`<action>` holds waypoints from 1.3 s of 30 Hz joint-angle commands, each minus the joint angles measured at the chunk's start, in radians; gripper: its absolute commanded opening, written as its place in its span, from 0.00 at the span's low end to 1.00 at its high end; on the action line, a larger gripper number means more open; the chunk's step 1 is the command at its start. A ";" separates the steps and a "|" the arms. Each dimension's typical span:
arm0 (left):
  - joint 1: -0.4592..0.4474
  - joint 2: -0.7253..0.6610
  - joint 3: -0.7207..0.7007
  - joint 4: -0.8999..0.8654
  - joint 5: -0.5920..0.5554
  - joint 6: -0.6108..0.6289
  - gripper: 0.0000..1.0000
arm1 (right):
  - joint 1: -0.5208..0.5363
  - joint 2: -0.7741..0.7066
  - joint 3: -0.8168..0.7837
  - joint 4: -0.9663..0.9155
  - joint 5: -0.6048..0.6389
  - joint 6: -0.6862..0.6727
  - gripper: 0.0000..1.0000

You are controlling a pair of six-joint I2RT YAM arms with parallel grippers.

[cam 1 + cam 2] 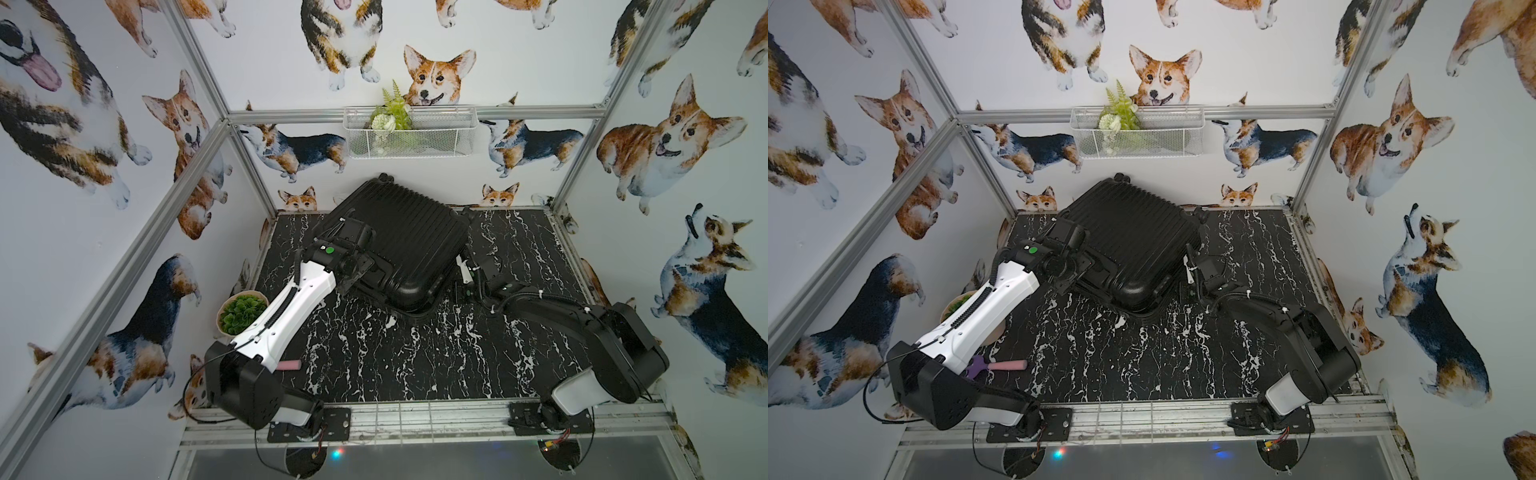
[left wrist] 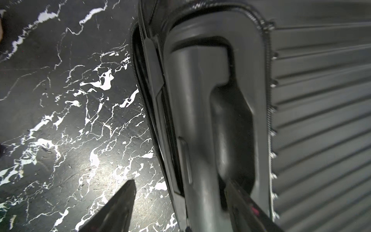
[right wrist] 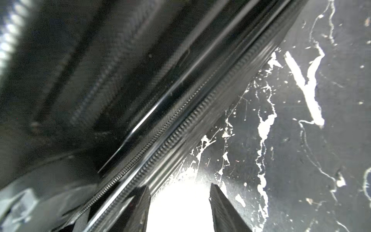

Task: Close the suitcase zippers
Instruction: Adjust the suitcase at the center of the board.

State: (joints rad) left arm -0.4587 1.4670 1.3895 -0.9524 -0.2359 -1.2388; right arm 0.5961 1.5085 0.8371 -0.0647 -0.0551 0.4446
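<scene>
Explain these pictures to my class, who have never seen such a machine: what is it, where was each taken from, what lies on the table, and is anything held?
It is a robot with two arms, the left arm and the right arm, fixed at the near edge of a black marbled table. Two pictures look down from two overhead cameras; the other two come from a camera on each wrist. On the table lie a suitcase, lid down, a potted plant and a pink-handled tool. The left gripper has its fingers spread either side of the side handle; the right gripper is open beside the zipper. Nothing is held.
</scene>
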 commanded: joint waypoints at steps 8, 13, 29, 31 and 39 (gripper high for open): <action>0.043 0.229 0.156 -0.032 0.077 0.146 0.56 | 0.000 -0.127 0.029 -0.049 0.183 -0.098 0.52; 0.046 0.230 0.171 -0.050 -0.042 0.231 0.35 | -0.083 -0.213 0.022 -0.136 0.245 -0.133 0.53; 0.305 0.300 0.316 0.119 0.159 0.783 0.20 | -0.206 -0.326 -0.113 -0.131 0.071 -0.147 0.55; 0.345 0.319 0.345 0.143 0.254 0.823 0.20 | -0.205 -0.325 -0.135 -0.112 0.027 -0.148 0.55; 0.401 0.475 0.583 0.014 0.394 0.990 0.18 | -0.206 -0.285 -0.269 0.158 -0.149 -0.158 0.47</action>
State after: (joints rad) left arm -0.0742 1.9053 1.8908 -0.9920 -0.0017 -0.3241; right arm 0.3908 1.2049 0.6136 -0.1017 -0.1093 0.2935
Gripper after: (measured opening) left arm 0.291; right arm 0.497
